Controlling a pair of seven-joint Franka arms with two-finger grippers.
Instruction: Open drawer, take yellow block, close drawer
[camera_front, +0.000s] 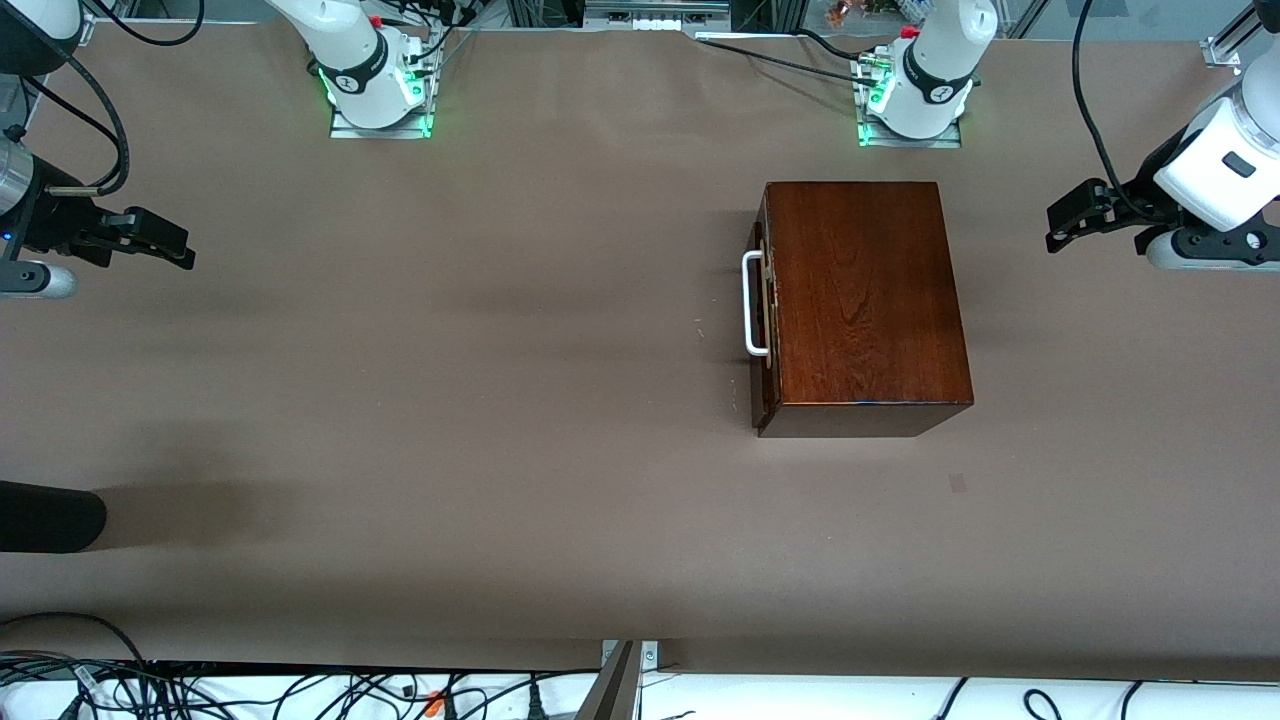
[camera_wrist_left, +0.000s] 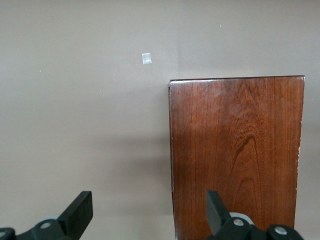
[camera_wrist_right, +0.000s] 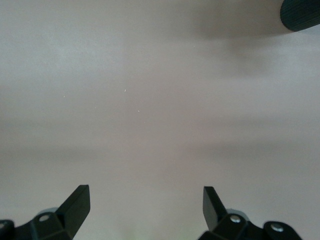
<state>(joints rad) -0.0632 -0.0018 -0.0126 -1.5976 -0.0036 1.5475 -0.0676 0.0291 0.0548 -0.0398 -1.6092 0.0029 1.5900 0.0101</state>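
The glossy dark wooden box (camera_front: 865, 300) stands toward the left arm's end of the table. Its drawer (camera_front: 764, 330) is pushed in, its white bar handle (camera_front: 752, 305) facing the right arm's end. The yellow block is hidden. My left gripper (camera_front: 1060, 222) hangs open beside the box at the table's end, away from the handle. In the left wrist view the left gripper (camera_wrist_left: 148, 210) has the box top (camera_wrist_left: 235, 160) under one finger. My right gripper (camera_front: 180, 248) waits open at the table's other end, and in its wrist view the right gripper (camera_wrist_right: 146, 205) has bare table under it.
A small pale square of tape (camera_front: 958, 483) lies on the brown table nearer to the front camera than the box, also visible as the tape (camera_wrist_left: 146, 58) in the left wrist view. A dark rounded object (camera_front: 50, 517) juts in at the right arm's end. Cables (camera_front: 300, 690) run along the front edge.
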